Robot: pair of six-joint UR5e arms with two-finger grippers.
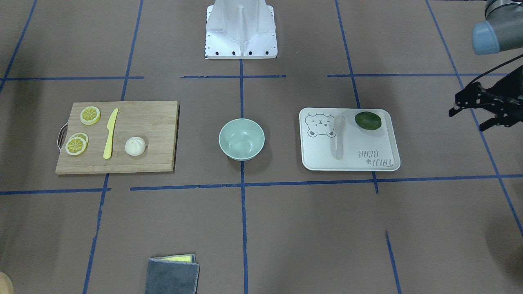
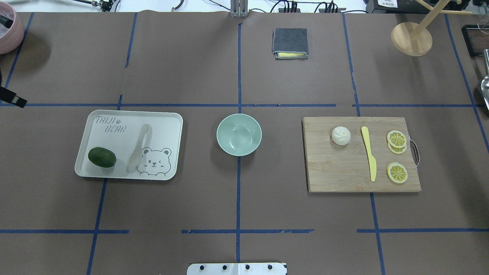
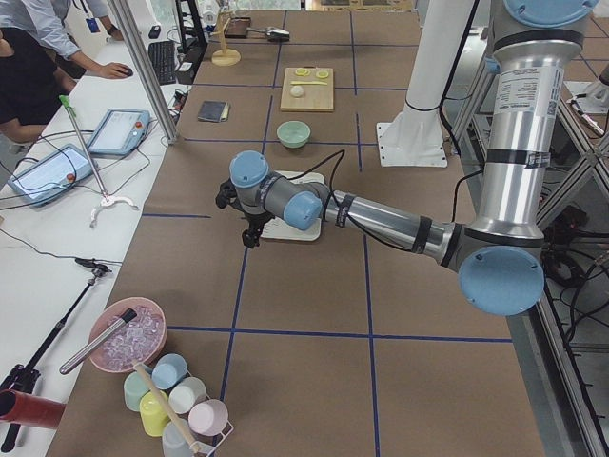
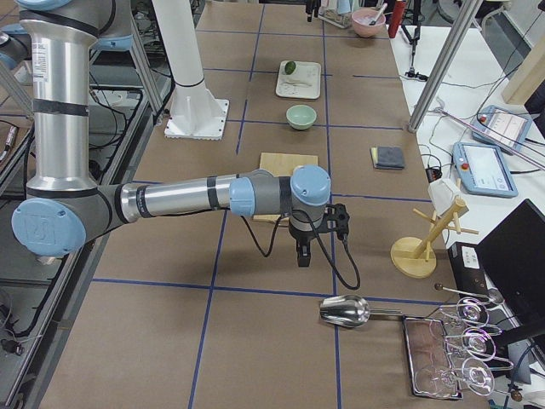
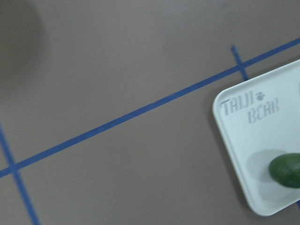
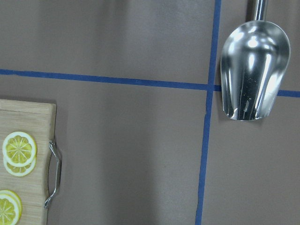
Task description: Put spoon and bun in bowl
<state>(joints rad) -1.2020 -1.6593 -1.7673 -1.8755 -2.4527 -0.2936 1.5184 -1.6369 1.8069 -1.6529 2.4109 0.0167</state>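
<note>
The off-white spoon [image 1: 338, 136] lies on the white bear tray [image 1: 367, 163], next to a dark green fruit [image 1: 367, 121]. The white bun [image 1: 135, 146] sits on the wooden cutting board [image 1: 159, 122]. The mint-green bowl [image 1: 241, 139] stands empty between tray and board. My left gripper [image 1: 466, 121] hovers beyond the tray's outer side, apart from it, open and empty. My right gripper [image 4: 300, 256] shows only in the exterior right view, beyond the board's outer end; it is open.
A yellow plastic knife [image 1: 110, 132] and lemon slices [image 1: 90, 115] share the board. A folded grey cloth [image 2: 290, 43] lies at the far side. A metal scoop [image 6: 253, 75] lies past the board, a wooden stand [image 2: 411, 38] at far right, a pink bowl [image 2: 7, 32] at far left.
</note>
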